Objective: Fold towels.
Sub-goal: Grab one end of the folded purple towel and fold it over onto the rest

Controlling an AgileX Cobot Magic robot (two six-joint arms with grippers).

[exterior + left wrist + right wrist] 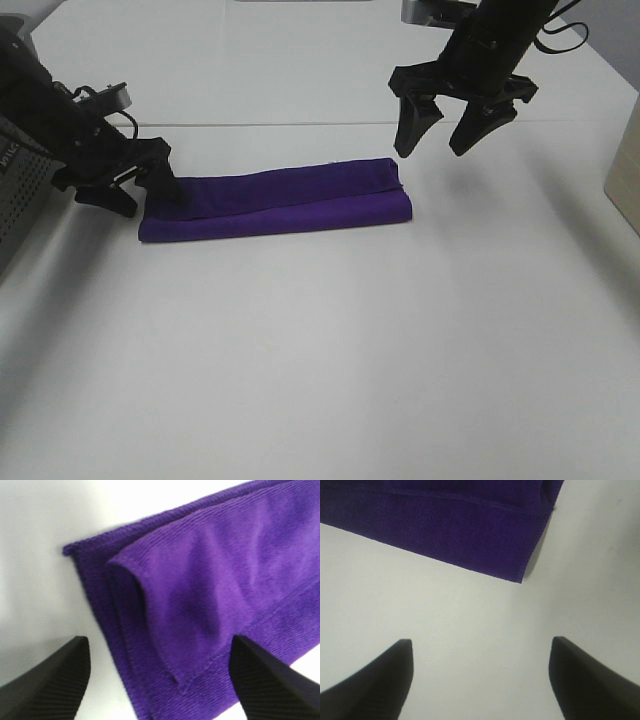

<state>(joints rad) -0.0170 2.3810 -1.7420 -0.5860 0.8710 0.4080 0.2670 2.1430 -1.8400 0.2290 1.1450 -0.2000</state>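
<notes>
Counter [320, 380]: white, flat.

Towel [275, 200]: purple, already folded to a long strip. Lies across the counter, mid-left, long axis L–R.

L arm [60, 120]: low at the strip's L end. L jaws wide apart, straddling that end, nothing held. One tip looks down on the cloth; contact unclear.

R arm [500, 40]: raised, just past the strip's R end. R jaws wide apart, empty, over bare counter per wrist view.

Detail, L wrist view: upper layer at L end is puckered and set back from the lower hem.

Risks (est.):
- L jaws closing here may catch the upper layer only → strip peels open on lift.
- R jaws sit off the corner → would close on air unless moved in.
- Uneven lift btw ends → skewed fold, strip drags.
</notes>
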